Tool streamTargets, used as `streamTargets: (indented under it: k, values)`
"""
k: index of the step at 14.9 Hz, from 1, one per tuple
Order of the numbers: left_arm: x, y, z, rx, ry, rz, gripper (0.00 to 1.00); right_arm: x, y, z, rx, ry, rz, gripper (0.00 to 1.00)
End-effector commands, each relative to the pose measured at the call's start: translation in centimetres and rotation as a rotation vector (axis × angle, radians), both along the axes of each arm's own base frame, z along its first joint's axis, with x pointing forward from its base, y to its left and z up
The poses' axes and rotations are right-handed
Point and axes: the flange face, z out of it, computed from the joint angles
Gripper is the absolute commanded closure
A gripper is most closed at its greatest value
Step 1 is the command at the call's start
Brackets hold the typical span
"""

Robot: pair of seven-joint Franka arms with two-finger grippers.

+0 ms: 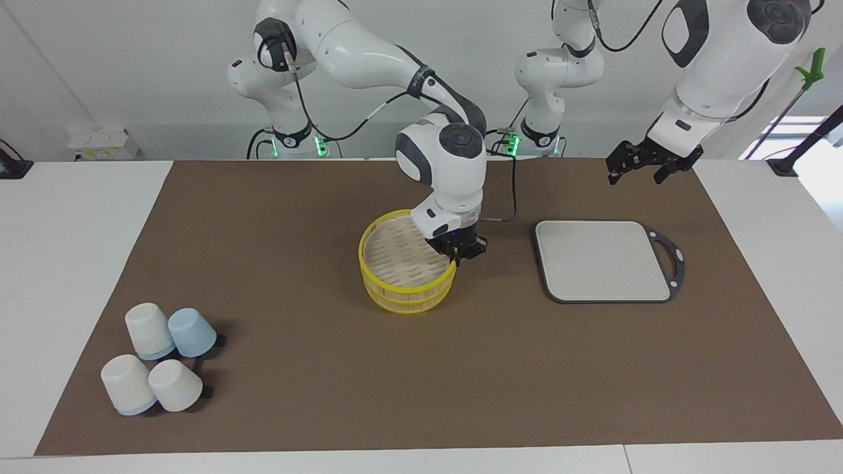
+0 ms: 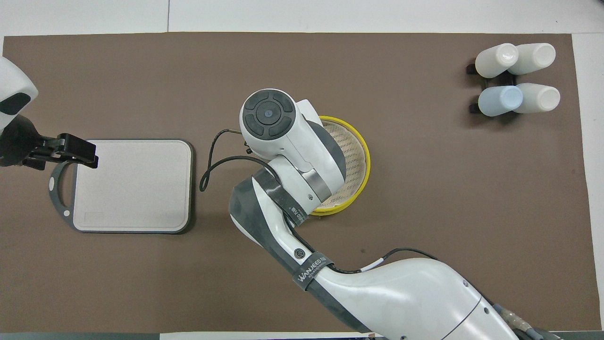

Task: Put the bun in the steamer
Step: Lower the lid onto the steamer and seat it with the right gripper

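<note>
The steamer stands mid-mat, a round pale-wood basket with yellow rims. Its slatted lid lies on top of it. My right gripper is at the lid's rim on the side toward the left arm's end and is shut on that rim. In the overhead view the right wrist covers much of the lid and hides the gripper. No bun shows in either view. My left gripper is open and empty, raised over the mat by the grey board's handle, and waits there.
A flat grey board with a dark handle ring lies toward the left arm's end, also in the overhead view. Several upturned pale cups sit at the right arm's end, farther from the robots.
</note>
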Motion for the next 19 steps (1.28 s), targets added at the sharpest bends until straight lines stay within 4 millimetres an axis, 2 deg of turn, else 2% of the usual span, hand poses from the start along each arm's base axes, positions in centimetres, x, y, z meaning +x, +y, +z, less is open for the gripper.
streamTargets:
  k: [1, 5, 12, 14, 19]
  values:
    - [-0.2, 0.5, 0.2, 0.015, -0.025, -0.014, 0.00, -0.2, -0.5, -0.5, 0.004, -0.001, -0.004, 1.00]
    - [-0.2, 1.6, 0.0, 0.015, -0.025, 0.015, 0.00, -0.5, -0.2, -0.2, 0.013, -0.002, -0.001, 1.00]
    - [-0.3, 1.6, -0.1, 0.015, -0.019, 0.016, 0.00, -2.1, 0.9, -0.3, 0.001, 0.014, 0.015, 1.00]
    - [-0.4, 1.4, -0.1, 0.015, -0.019, 0.013, 0.00, -2.3, 0.7, -0.7, -0.005, 0.020, 0.015, 1.00]
    - [-0.4, 1.6, -0.1, 0.015, -0.019, 0.016, 0.00, -1.6, -0.3, 0.0, -0.003, 0.014, 0.014, 1.00]
